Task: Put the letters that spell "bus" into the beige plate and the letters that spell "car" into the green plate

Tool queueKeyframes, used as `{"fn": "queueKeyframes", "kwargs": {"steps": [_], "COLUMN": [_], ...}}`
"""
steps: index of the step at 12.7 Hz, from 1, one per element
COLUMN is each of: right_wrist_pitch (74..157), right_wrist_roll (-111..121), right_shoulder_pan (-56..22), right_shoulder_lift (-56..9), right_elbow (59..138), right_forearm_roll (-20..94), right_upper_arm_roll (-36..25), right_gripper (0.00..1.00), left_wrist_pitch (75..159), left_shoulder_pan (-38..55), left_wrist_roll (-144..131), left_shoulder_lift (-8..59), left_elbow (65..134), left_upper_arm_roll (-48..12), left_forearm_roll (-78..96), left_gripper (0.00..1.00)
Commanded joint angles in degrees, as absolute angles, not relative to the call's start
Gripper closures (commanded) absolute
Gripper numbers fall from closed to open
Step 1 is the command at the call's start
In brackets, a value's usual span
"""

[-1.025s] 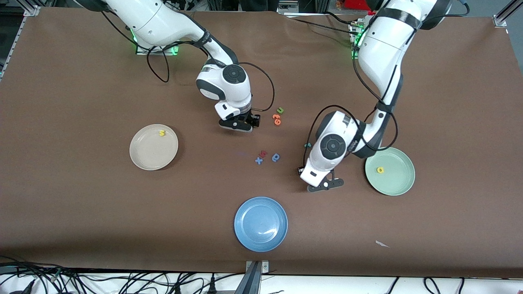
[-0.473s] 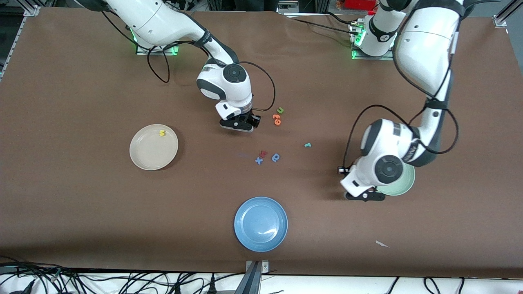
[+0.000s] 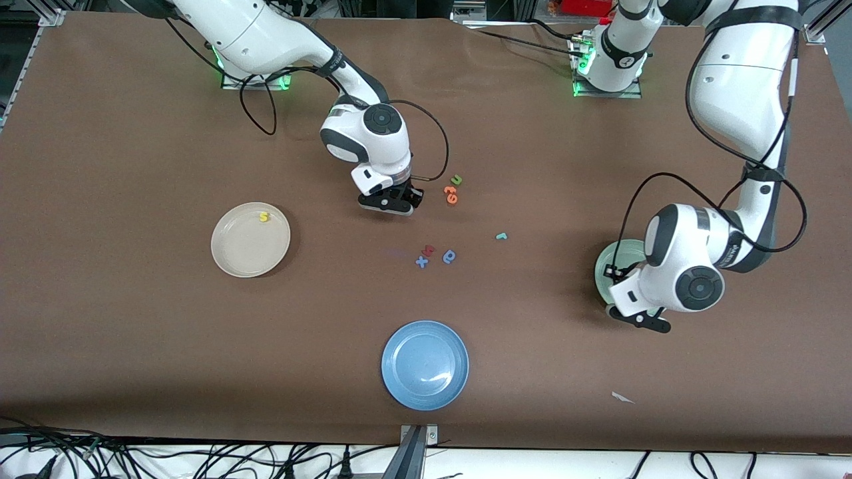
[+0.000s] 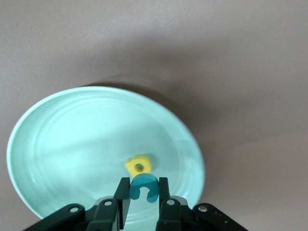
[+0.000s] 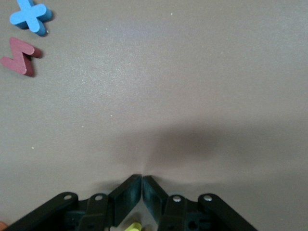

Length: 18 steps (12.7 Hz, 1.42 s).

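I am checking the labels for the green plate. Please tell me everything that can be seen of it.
The green plate is round, plain and pale mint green, with a smooth, glossy surface and a low raised rim. It lies flat on the brown table at the left arm's end. A yellow a lies in it. The left hand is over the plate, shut on a teal c. In the front view the arm covers most of the plate, so only one edge shows.
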State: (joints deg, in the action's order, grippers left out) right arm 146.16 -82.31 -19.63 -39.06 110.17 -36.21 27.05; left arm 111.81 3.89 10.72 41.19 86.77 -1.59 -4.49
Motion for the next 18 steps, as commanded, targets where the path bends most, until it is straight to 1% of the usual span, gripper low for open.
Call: {"fn": "queueKeyframes", "kwargs": {"steps": [1,2,3,4,6,9,12,14,17,18], "right_wrist_pitch": [146.0,146.1,146.2,146.3,146.2,146.1,146.2,146.2,146.2,146.2], "right_wrist_roll": [-85.2,-85.8,-86.0,-87.4,-88.9,-89.7,-89.6,-89.6,-88.6,-88.4], "right_shoulder_pan": [-20.0,-20.0,-20.1,-20.6,-21.7,-23.5,-23.5,-23.4,-23.0,-23.0], "right_shoulder_lift": [-37.5,-36.6,-36.4,-36.3,-36.4,-36.5,-36.6,-36.6,-36.6,-36.6], "right_elbow": [111.4,112.8,113.7,113.9,113.9,114.3,114.8,115.0,115.0,115.0], "right_forearm_roll": [-36.9,-37.0,-37.0,-37.0,-37.0,-37.1,-37.5,-38.7,-39.0,-39.0], "right_upper_arm_roll": [27.0,27.2,27.3,28.0,28.5,28.5,28.5,28.4,27.9,27.9], "right_gripper": [0.42,0.41,0.39,0.36,0.34,0.34,0.35,0.36,0.36,0.36], "left_wrist_pitch": [122.5,129.3,131.6,131.5,131.1,131.0,131.2,131.7,135.6,137.2], "left_shoulder_pan": [3.0,2.6,1.9,1.7,2.5,9.6,15.5,18.6,21.9,21.9], "left_wrist_roll": [12.5,12.2,12.2,12.0,6.1,-15.3,-26.5,-33.0,-38.8,-39.2], "left_shoulder_lift": [33.9,31.6,30.7,30.0,29.7,31.2,32.1,32.2,32.3,32.2], "left_elbow": [100.0,105.5,107.1,107.0,105.4,105.6,105.6,105.9,107.9,109.1], "left_upper_arm_roll": [-2.1,-2.0,-2.0,-2.0,-2.5,-5.1,-6.8,-6.9,-6.9,-6.9], "left_forearm_roll": [-6.1,-6.1,-6.1,-6.1,-5.3,-5.2,-2.4,-1.1,-0.9,-0.9], "left_gripper": [0.86,0.67,0.05,0.00,0.00,0.00,0.00,0.00,0.01,0.03]}}
